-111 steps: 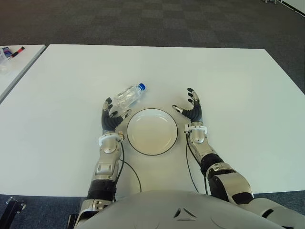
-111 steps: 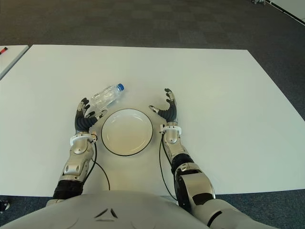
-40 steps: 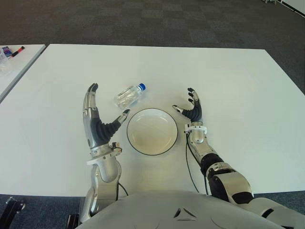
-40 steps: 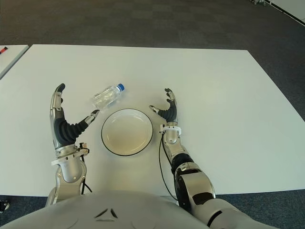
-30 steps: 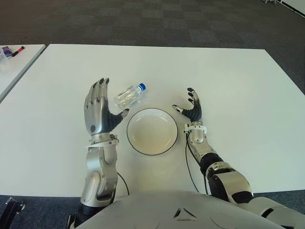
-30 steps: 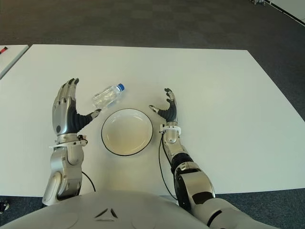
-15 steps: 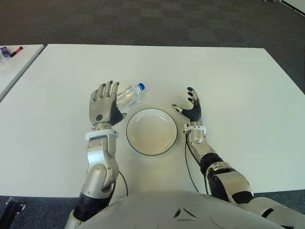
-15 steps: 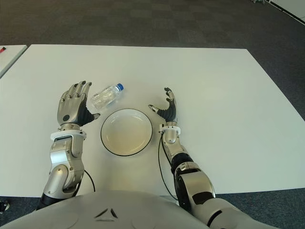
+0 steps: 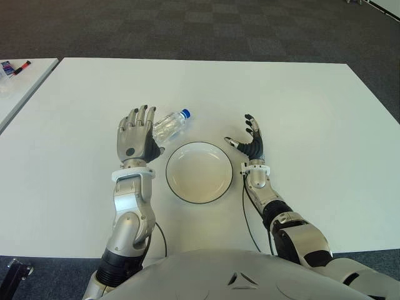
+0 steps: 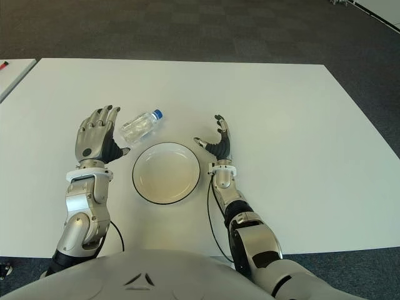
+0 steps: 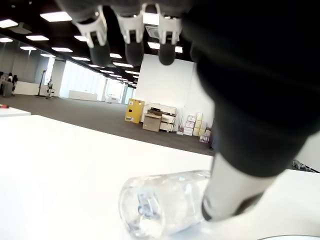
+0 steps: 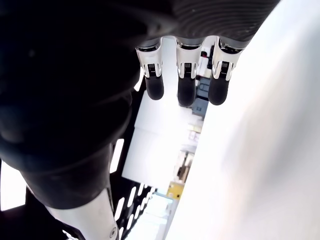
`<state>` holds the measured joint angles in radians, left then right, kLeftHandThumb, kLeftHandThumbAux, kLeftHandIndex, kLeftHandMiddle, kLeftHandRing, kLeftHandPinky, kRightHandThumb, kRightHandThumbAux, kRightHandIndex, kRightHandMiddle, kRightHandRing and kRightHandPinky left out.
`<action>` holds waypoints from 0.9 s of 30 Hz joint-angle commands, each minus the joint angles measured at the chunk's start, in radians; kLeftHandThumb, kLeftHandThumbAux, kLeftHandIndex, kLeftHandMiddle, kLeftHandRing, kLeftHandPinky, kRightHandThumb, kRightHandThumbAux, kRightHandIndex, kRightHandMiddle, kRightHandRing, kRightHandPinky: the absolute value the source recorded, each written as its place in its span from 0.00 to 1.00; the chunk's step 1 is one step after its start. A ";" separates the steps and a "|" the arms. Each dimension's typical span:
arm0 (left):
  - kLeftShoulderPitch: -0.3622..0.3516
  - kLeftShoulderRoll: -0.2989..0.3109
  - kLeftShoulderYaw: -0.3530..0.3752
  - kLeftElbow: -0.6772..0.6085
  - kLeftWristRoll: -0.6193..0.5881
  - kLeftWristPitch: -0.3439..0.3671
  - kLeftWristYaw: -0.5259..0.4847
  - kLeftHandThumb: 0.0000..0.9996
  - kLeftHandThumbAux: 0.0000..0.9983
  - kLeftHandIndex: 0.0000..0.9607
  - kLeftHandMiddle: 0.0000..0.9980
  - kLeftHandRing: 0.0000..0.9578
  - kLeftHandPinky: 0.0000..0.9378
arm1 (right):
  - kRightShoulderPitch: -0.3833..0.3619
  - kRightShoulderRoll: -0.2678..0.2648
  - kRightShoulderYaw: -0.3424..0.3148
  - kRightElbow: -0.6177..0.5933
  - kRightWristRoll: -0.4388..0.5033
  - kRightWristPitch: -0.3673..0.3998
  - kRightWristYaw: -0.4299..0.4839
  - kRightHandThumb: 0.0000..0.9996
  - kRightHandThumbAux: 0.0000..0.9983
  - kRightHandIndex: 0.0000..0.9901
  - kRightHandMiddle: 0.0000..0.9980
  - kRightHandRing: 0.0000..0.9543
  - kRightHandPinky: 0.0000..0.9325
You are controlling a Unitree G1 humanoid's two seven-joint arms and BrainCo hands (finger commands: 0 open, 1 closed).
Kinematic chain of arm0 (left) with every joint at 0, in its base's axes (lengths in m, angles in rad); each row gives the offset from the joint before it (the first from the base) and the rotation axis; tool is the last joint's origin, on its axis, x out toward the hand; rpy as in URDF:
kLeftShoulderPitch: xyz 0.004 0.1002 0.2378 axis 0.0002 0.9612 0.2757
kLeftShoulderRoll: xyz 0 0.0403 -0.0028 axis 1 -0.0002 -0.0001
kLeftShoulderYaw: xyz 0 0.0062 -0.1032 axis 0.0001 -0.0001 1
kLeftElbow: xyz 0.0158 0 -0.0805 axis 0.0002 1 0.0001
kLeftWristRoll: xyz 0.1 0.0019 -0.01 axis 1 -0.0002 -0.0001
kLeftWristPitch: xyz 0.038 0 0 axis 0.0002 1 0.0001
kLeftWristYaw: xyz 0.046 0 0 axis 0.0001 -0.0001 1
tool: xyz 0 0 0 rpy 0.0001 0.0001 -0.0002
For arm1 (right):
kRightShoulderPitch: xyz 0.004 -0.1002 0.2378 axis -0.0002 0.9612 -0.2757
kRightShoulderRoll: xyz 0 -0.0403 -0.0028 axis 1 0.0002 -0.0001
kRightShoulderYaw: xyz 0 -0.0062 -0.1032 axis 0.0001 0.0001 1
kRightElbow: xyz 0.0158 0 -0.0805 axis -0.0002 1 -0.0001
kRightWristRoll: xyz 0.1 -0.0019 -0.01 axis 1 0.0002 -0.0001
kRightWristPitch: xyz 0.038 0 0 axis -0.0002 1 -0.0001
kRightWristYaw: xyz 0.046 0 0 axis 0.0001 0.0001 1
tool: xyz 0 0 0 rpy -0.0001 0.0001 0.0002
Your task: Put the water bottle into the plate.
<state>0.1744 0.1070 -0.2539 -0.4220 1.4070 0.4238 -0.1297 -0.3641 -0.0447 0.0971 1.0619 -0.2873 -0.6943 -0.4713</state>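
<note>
Water bottle (image 9: 170, 124), clear with blue cap, lies sideways; both hands' fingers (image 9: 140, 116) spread, empty.

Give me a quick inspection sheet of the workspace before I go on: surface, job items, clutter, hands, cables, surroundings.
Surface: white table, bare apart from the job's things.
Job's things: clear plastic water bottle with blue cap lying on its side, beyond the round white plate with dark rim; plate holds nothing.
Clutter: nothing seen.
Hands: left hand raised beside the bottle's base, fingers open; right hand right of the plate, open.
Cables: thin black cable along each forearm.
Surroundings: dark carpet; second white table at left.
</note>
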 commanded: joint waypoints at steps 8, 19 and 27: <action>-0.022 0.005 0.001 0.036 -0.028 0.008 -0.030 0.00 0.91 0.00 0.00 0.00 0.00 | 0.041 0.008 0.002 0.044 -0.001 0.031 0.002 0.00 0.90 0.14 0.10 0.11 0.17; -0.065 0.013 0.008 0.062 -0.055 0.008 -0.038 0.00 0.90 0.00 0.00 0.00 0.00 | 0.038 0.006 0.013 0.048 -0.017 0.034 -0.022 0.00 0.89 0.14 0.11 0.12 0.17; -0.157 0.009 0.018 0.117 -0.114 0.013 -0.051 0.00 0.91 0.00 0.00 0.00 0.00 | 0.037 0.004 0.025 0.045 -0.031 0.041 -0.040 0.00 0.88 0.14 0.10 0.11 0.16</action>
<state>0.0614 0.1143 -0.2441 -0.3438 1.3236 0.4293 -0.1524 -0.3659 -0.0482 0.1126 1.0671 -0.3089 -0.6940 -0.5125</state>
